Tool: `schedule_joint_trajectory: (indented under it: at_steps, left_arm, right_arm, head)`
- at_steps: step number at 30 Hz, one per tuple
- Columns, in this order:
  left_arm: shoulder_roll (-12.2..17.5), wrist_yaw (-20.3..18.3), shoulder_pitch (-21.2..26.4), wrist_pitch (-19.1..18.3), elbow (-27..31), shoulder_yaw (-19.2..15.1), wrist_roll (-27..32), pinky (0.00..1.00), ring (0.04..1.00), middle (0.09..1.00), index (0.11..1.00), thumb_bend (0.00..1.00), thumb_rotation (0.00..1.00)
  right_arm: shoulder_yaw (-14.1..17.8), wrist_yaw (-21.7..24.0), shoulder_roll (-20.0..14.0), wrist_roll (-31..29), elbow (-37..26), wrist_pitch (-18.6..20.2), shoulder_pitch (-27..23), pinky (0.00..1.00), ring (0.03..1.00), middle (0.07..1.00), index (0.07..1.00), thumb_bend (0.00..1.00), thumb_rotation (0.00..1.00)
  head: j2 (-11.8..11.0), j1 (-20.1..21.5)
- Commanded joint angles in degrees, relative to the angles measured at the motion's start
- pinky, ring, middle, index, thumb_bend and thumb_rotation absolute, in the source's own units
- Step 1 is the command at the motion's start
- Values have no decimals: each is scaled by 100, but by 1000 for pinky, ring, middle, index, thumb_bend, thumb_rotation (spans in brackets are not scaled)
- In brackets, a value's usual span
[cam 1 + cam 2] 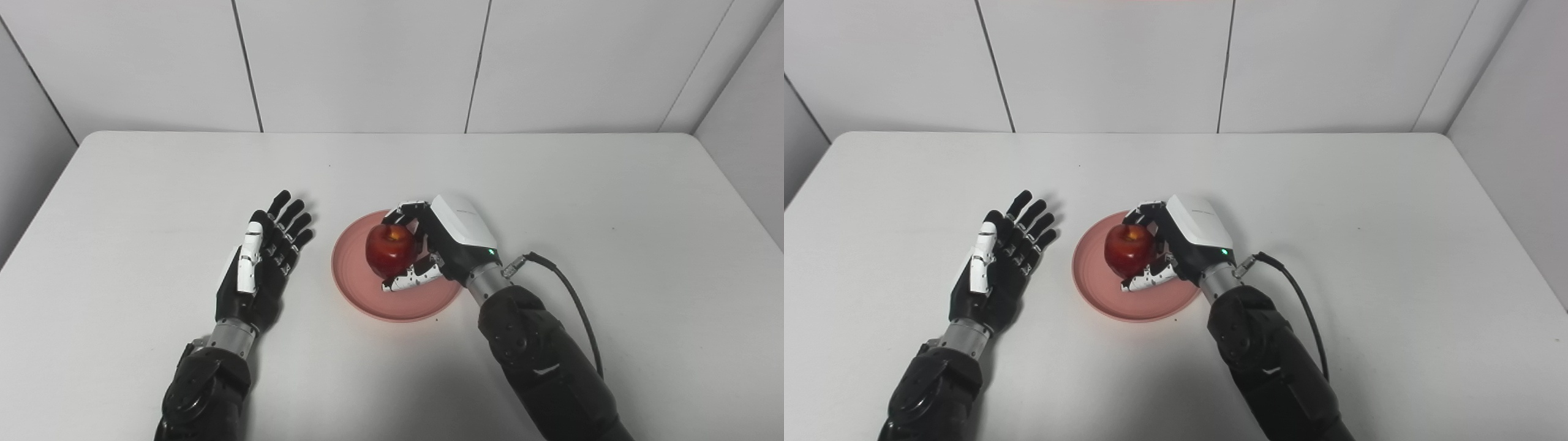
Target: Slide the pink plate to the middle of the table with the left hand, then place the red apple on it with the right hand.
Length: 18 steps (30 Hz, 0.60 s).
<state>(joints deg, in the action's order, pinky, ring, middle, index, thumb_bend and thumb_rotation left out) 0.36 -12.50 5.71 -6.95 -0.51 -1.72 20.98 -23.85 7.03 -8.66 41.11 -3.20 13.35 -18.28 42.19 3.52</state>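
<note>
Your pink plate (397, 288) sits near the middle of the white desk (551, 184), so the slide step reads as done. Your left robot hand (263, 257) lies at about 9 o'clock from the plate, just beside it but not touching, palm up, fingers spread and extended, holding nothing. Your right robot hand (429, 248) comes in from about 4 o'clock and is wrapped around the red apple (389, 250): fingers curl over the far side and the thumb runs under the near side, so the grasp is on. The apple is over the plate's centre, stem end up. You cannot tell from either view whether its base already touches the plate or hangs just above it; the thumb hides the contact line. Judged progress: late in the second step. What is left, as far as you can see, is to settle the apple if it is not down, let the fingers go, and draw the right arm back toward 5 o'clock without dragging the fruit or nudging the plate. Risk to note: the thumb lies between apple and plate, so the apple may roll as you release. Count: one plate, one apple, two robot hands, one desk, one black cable (569, 300) looping from the right wrist. Nothing else lies on the desk.
</note>
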Motion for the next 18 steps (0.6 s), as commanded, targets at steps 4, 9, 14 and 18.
schedule_joint_trajectory:
  at_steps: [4,9,14,18]
  left_arm:
    - [-44,70,11,-72,127,4,-20,935,933,940,926,426,1000]
    - [-26,35,15,-56,104,7,-1,940,936,944,930,423,1000]
    - [-25,30,24,-51,94,2,7,941,937,946,932,420,1000]
    - [-25,21,26,-39,83,-7,21,941,936,943,930,422,1000]
  right_arm:
    - [-16,-7,-15,83,-86,-170,-130,254,350,460,489,516,136]
    - [-5,-1,22,143,-91,-83,-122,288,390,502,490,518,142]
    - [17,127,55,185,-176,87,-119,331,448,558,491,522,150]
    - [50,262,42,195,-251,141,-115,386,514,609,621,874,271]
  head:
    - [10,-7]
    - [4,-6]
    - [4,-4]
    - [8,9]
